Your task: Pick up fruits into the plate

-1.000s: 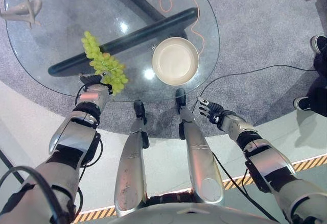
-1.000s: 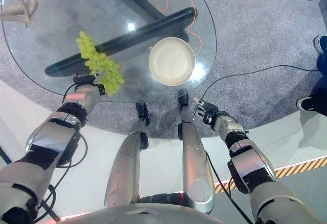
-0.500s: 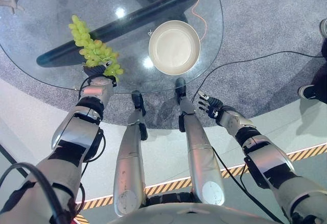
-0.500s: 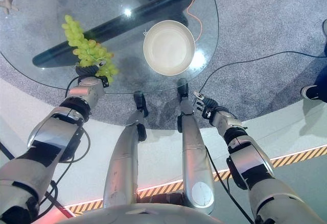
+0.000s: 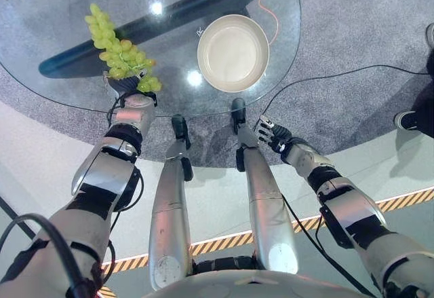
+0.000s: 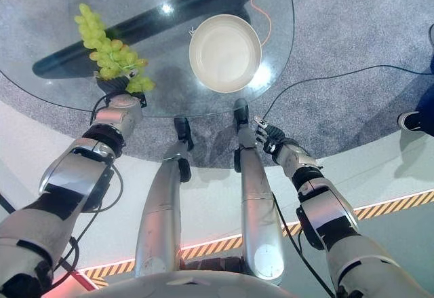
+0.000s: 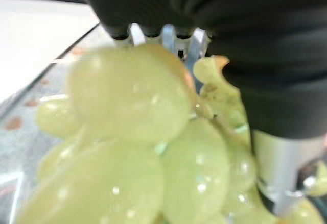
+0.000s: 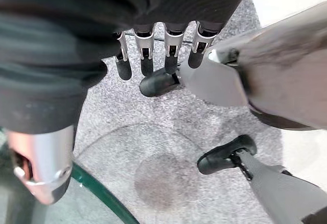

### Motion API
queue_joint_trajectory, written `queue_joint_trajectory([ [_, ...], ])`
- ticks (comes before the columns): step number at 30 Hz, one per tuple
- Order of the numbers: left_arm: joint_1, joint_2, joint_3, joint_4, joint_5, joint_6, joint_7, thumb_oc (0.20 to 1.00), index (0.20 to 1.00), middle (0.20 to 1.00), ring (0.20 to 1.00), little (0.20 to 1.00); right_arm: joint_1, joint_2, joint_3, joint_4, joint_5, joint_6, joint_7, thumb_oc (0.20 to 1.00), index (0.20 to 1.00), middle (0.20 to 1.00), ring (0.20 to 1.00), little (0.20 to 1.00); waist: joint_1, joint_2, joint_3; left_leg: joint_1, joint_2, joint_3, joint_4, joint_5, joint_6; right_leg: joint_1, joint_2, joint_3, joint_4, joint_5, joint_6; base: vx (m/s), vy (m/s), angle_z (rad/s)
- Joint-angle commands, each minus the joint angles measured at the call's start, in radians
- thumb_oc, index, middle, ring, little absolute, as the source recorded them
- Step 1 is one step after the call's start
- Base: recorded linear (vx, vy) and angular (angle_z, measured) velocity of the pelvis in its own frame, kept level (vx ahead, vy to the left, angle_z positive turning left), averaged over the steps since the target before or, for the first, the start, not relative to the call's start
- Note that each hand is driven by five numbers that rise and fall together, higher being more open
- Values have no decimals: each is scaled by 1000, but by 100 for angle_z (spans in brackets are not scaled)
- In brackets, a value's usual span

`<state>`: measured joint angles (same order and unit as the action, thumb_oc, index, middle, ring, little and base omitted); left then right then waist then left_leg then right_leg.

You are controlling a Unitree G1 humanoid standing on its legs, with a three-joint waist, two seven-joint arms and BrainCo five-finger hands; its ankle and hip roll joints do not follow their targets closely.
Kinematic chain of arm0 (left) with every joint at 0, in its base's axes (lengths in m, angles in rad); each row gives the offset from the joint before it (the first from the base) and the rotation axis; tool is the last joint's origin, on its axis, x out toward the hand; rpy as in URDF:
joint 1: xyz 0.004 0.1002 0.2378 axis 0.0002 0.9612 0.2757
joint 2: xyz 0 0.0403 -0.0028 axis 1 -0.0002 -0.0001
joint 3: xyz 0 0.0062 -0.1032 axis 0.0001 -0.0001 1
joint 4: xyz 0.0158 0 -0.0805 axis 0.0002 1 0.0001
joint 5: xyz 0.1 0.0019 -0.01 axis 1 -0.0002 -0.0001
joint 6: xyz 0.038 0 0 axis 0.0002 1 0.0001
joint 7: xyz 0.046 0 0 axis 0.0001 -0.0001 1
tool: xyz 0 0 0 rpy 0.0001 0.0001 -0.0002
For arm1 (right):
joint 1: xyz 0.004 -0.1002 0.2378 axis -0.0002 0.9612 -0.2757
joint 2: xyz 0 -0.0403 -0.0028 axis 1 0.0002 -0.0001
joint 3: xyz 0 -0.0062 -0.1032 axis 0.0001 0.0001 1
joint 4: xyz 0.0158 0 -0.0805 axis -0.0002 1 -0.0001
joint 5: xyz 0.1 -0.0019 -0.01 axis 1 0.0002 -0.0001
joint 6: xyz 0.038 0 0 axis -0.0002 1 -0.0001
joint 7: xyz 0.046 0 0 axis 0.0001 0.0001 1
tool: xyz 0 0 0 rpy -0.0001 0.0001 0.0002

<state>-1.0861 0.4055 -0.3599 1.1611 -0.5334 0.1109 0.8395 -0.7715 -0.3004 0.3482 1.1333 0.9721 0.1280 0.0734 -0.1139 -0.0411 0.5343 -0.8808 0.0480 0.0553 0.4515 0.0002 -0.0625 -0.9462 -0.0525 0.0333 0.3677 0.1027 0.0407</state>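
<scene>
A bunch of green grapes [image 5: 115,48] lies on the glass table [image 5: 61,91], left of a cream empty plate [image 5: 232,52]. My left hand [image 5: 133,102] reaches over the table's near edge and is up against the near end of the bunch. In the left wrist view the grapes [image 7: 138,147] press close against the palm and cover what the hand does. My right hand [image 5: 274,135] hangs open below and outside the table's near edge, over the grey carpet, holding nothing; its straight fingers [image 8: 153,60] show in the right wrist view.
A dark bar [image 5: 163,18] of the table's base runs under the glass behind the grapes and plate. An orange cable [image 5: 270,14] curls beyond the plate. A person's shoe [image 5: 409,119] stands at the right. The table's rim [image 5: 203,113] curves just ahead of me.
The camera has shifted. My left hand has sunk a little at the near end of the grapes. The right hand has stayed low by the table edge.
</scene>
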Motion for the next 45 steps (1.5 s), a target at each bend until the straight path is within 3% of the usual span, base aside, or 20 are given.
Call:
queue_joint_trajectory([
  [1, 3, 13, -18, 56, 63, 65, 6, 1000, 1000, 1000, 1000, 1000, 37, 14, -6, -25, 48, -17, -4, 1000, 1000, 1000, 1000, 1000, 7, -26, -14, -33, -70, -34, 60, -98, 38, -14, 90, -89, 125, -147, -32, -17, -55, 0],
  [4, -11, 23, -26, 73, 77, 76, 20, 1000, 1000, 1000, 1000, 1000, 31, 14, -7, -12, 57, -21, -2, 1000, 1000, 1000, 1000, 1000, 6, -28, -14, -59, -70, -35, 73, -104, 39, -38, 88, -92, 132, -145, -33, -13, -46, 1],
  [5, -20, 30, -34, 78, 86, 86, 26, 454, 454, 454, 454, 454, 28, 13, -9, -6, 64, -21, 1, 1000, 1000, 1000, 1000, 1000, 5, -29, -14, -77, -68, -37, 84, -110, 39, -54, 85, -94, 139, -144, -32, -11, -48, -2],
  [6, -24, 32, -37, 81, 86, 90, 22, 200, 200, 200, 200, 200, 27, 13, -11, -5, 64, -20, 3, 1000, 1000, 1000, 1000, 1000, 4, -30, -14, -83, -68, -38, 89, -112, 38, -60, 84, -94, 142, -144, -32, -15, -56, -3],
  [24, -35, 20, -58, 98, 94, 91, -13, 200, 200, 200, 200, 200, -1, 17, -11, 10, 65, -49, 26, 1000, 1000, 1000, 1000, 1000, 8, -29, -14, -101, -79, -52, 73, -103, 28, -75, 93, -96, 127, -138, -30, -6, -9, -4],
  [37, 26, 14, -39, 64, 92, 38, -50, 200, 200, 200, 200, 200, 39, 12, -8, -4, 4, -48, 36, 1000, 1000, 1000, 1000, 1000, 24, -14, -14, 30, -81, -63, -12, -56, 21, 35, 112, -90, 108, -150, -38, -5, 33, 1],
  [45, 62, 41, -25, 30, 98, 34, -61, 200, 200, 200, 200, 200, 50, -4, -2, -1, -57, -34, 41, 1000, 1000, 1000, 1000, 1000, 37, 7, -14, 162, -70, -65, -105, -24, 15, 161, 100, -83, 46, -152, -35, -10, 96, 4],
])
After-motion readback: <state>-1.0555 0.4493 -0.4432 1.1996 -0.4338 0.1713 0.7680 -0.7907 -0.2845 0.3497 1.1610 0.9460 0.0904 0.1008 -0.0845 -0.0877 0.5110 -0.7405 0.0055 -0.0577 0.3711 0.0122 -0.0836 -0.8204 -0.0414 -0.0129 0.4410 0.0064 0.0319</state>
